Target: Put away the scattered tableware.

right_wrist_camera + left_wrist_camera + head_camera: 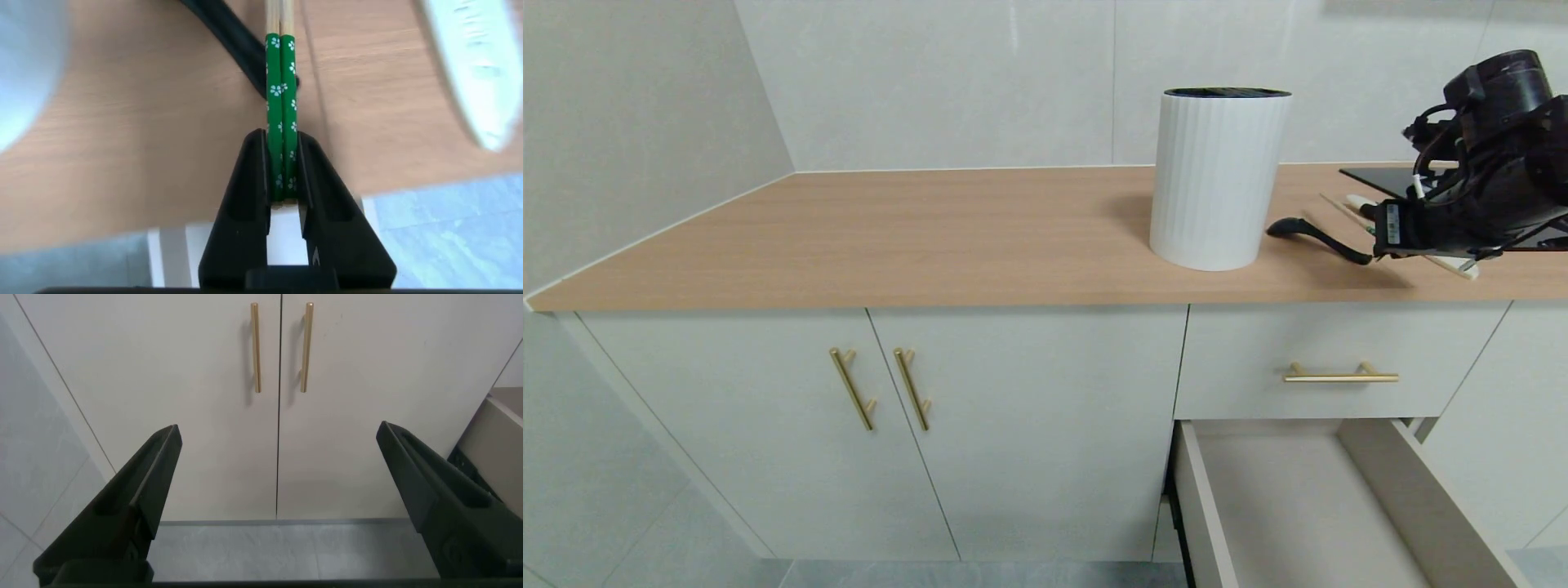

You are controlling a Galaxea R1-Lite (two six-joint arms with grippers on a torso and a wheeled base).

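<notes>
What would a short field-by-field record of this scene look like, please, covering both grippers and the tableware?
Right gripper: shut on the chopsticks, at the countertop's front edge
Left gripper: open, holding nothing, facing the cabinet doors
White ribbed holder: upright on the countertop
Black utensil: lying on the countertop beside the holder
Lower drawer: pulled open
</notes>
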